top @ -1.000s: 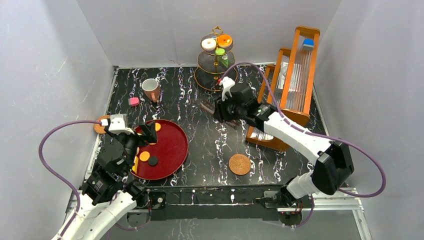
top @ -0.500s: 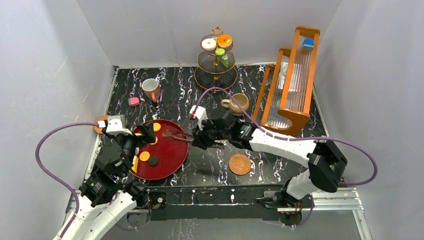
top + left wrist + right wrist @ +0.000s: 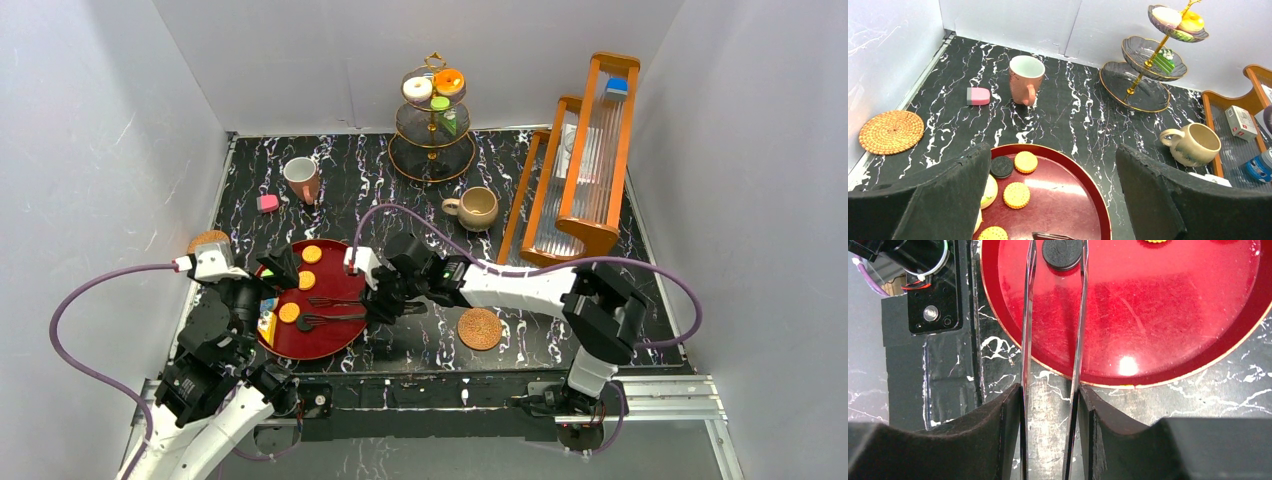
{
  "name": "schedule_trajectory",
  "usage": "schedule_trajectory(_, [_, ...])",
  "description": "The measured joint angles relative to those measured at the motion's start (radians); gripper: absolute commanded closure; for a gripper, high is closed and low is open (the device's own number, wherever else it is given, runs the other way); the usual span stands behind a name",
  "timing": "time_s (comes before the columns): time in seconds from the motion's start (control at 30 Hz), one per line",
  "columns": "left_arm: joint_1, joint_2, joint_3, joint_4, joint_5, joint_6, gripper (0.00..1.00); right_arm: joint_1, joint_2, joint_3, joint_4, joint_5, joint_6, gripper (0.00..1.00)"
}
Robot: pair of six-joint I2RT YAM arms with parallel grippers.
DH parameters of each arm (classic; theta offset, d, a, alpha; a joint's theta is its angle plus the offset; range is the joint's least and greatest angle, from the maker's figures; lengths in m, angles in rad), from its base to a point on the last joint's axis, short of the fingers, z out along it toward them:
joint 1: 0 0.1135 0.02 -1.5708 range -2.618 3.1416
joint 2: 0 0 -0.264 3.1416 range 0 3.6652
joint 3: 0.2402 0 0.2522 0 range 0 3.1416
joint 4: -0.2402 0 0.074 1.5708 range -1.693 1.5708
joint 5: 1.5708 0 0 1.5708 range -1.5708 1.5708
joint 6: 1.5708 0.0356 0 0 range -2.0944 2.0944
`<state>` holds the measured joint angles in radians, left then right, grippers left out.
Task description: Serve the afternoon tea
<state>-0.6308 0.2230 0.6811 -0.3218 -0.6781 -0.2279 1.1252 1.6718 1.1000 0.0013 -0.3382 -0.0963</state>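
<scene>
Two pairs of jaws showed: the right pair point(image 3: 1050, 390) gripped silver tongs point(image 3: 1079, 330), their tips straddling a black cookie point(image 3: 1062, 251) on the red tray point(image 3: 1173, 315) on the counter point(image 3: 400, 200); the left pair point(image 3: 1053, 150) hung wide open above the tray's left rim

Gold 3-tier stand point(image 3: 415, 160) upright, back centre: white donut point(image 3: 417, 88) & orange donut point(image 3: 449, 81) on top tier, green cake slice point(image 3: 1164, 61) on mid tier. Pinkish mug point(image 3: 300, 178), white inside, upright back left; pink cake piece point(image 3: 267, 203) just beside it. Beige mug point(image 3: 478, 206) upright nr stand. Woven coaster point(image 3: 208, 241) at left edge, 2nd coaster point(image 3: 479, 328) front centre. Tan cookies point(image 3: 306, 280) + dark cookie point(image 3: 1063, 250) flat on red tray point(image 3: 325, 338).
</scene>
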Motion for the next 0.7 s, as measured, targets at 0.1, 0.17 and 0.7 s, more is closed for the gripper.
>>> schedule_trajectory(0.1, [0.000,-0.005,-0.003,0.000,-0.008,0.000,0.08,0.010,0.037,0.034,-0.001,-0.007,-0.021,0.48])
schedule_trajectory(0.17, [0.000,-0.006,-0.003,0.000,-0.013,0.000,0.08,0.015,0.053,0.049,-0.002,-0.010,-0.032,0.47])
schedule_trajectory(0.7, [0.000,-0.011,-0.003,0.000,-0.018,0.000,0.08,0.036,0.157,0.096,-0.018,0.000,-0.095,0.45])
